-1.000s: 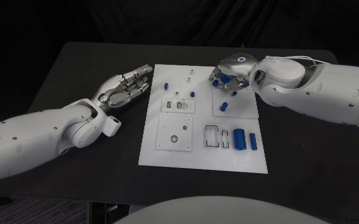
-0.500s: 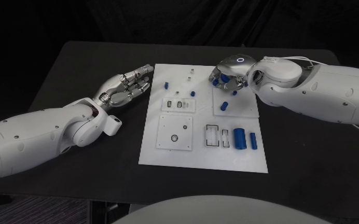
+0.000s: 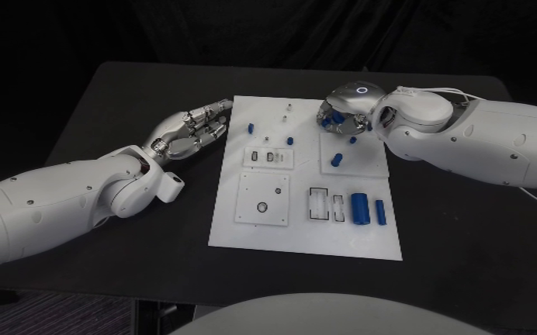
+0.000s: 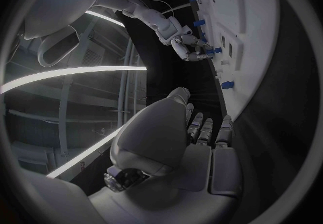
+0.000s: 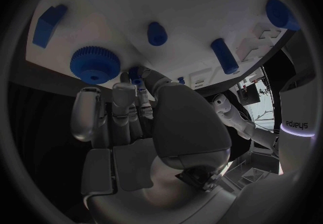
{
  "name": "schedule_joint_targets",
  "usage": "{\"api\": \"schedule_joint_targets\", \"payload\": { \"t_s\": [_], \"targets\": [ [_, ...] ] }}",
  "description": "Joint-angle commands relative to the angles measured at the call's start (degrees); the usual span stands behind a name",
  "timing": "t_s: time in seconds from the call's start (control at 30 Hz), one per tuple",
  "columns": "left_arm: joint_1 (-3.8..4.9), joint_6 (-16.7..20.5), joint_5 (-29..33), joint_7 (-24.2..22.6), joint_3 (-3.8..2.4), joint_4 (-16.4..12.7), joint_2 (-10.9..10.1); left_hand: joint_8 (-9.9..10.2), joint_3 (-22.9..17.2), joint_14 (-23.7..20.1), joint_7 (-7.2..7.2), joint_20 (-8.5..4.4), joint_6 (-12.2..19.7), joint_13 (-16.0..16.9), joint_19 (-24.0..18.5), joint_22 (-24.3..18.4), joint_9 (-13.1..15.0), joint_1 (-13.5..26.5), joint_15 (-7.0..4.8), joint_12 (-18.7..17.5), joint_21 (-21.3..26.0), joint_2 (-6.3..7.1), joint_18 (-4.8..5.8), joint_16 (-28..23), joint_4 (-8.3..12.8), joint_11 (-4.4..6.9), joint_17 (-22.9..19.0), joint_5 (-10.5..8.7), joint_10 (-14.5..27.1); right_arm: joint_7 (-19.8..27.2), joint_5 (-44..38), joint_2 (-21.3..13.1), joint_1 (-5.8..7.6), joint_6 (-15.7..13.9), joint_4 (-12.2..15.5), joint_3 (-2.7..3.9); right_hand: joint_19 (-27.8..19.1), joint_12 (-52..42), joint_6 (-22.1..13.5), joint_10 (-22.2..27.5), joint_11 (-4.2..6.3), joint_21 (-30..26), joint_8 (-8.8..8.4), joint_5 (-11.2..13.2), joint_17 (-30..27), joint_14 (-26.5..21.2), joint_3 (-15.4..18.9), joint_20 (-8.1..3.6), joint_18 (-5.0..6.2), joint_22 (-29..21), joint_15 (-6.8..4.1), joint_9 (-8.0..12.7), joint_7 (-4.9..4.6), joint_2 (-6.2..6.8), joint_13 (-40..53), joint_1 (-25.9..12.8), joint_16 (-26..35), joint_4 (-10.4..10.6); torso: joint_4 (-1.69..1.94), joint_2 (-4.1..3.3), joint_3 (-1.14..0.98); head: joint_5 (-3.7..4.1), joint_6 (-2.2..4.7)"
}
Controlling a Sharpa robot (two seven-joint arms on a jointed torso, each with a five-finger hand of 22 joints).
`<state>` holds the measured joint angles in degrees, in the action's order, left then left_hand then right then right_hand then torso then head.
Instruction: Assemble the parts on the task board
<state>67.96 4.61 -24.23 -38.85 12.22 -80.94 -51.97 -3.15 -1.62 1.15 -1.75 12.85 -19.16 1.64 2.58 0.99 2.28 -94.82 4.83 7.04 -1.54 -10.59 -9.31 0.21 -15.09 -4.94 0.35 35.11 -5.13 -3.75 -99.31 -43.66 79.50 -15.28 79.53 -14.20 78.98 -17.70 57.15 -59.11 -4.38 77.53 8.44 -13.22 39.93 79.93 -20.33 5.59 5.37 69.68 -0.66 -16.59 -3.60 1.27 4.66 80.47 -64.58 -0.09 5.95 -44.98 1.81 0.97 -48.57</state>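
In the head view the white task board lies in the middle of the black tabletop. The left hand hovers over the tabletop just beside the board's left edge, its fingers stretched out and apart, holding nothing. The right hand is over the board's far right corner with its fingers curled down among small blue parts; I cannot tell from here whether it grips any of them. A blue peg stands near the board's left edge, another blue peg on the raised square plate on the right, and a large blue cylinder lies beside a slimmer blue cylinder near the board's right front.

The left wrist view shows the left hand's fingers extended side by side with nothing between them, the board's edge beyond them.

In the right wrist view the right hand's fingers reach toward the board next to a blue gear; a small blue piece sits at the fingertips, but whether it is pinched is unclear. A blue block lies further off.
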Motion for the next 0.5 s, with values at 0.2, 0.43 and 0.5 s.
{"api": "schedule_joint_targets", "payload": {
  "t_s": [0.2, 0.43, 0.5],
  "targets": [
    [-0.02, -1.39, -0.02, -7.94, -0.05, 0.17, 0.35, 0.22, -0.59, 0.04, -0.39, 0.76, -0.52, 0.07, 0.30, 0.17, 0.09, -0.37, 0.65, 0.40, -0.39, 0.31, -1.11, 0.29, 0.02, -0.51, 0.11, -0.32, -0.22, 1.06, 0.08, 0.03, -0.17, -3.45, -0.29, 0.03, -0.21, 0.86, 2.97, -4.11, 1.09, -0.41, 1.54, 1.32, 0.35, 0.39, 0.06, -0.57, -0.49, 0.19, -0.57, -2.28, -0.93, 0.00, -0.27, 1.59, 0.45, 0.26, 0.04, 0.04, 0.05, -0.02, 0.48],
    [-0.03, -1.13, -0.02, -8.03, -0.05, 0.03, 0.18, 0.21, -0.62, 0.02, -0.42, 0.80, -0.60, 0.08, 0.28, 0.15, 0.10, -0.37, 0.67, 0.42, -0.37, 0.32, -1.11, 0.29, 0.02, -0.51, 0.10, -0.32, -0.23, 1.28, 0.08, -0.59, 0.95, -5.71, 1.13, 0.06, 0.15, 1.48, 3.75, -6.00, 1.59, -0.10, 2.02, 1.84, 1.55, 0.83, 0.29, -0.96, -0.63, 0.87, -0.97, -3.54, -1.47, 0.37, -0.35, 2.27, -0.06, 0.26, 0.08, 0.08, 0.10, -0.42, 1.43],
    [-0.03, -0.95, -0.02, -8.08, -0.05, -0.03, 0.10, 0.20, -0.63, -0.03, -0.43, 0.81, -0.62, 0.08, 0.21, 0.12, 0.11, -0.37, 0.66, 0.42, -0.33, 0.33, -1.11, 0.26, 0.02, -0.51, 0.08, -0.32, -0.23, 1.06, 0.08, -0.43, 2.19, -5.27, 1.72, 0.06, 0.16, 1.52, 3.75, -6.07, 1.61, -0.09, 2.02, 1.88, 1.59, 0.84, 0.30, -0.97, -0.64, 0.89, -0.98, -3.59, -1.49, 0.40, -0.36, 2.29, -0.07, 0.26, 0.12, 0.09, 0.14, -0.58, 1.67]
  ]
}}
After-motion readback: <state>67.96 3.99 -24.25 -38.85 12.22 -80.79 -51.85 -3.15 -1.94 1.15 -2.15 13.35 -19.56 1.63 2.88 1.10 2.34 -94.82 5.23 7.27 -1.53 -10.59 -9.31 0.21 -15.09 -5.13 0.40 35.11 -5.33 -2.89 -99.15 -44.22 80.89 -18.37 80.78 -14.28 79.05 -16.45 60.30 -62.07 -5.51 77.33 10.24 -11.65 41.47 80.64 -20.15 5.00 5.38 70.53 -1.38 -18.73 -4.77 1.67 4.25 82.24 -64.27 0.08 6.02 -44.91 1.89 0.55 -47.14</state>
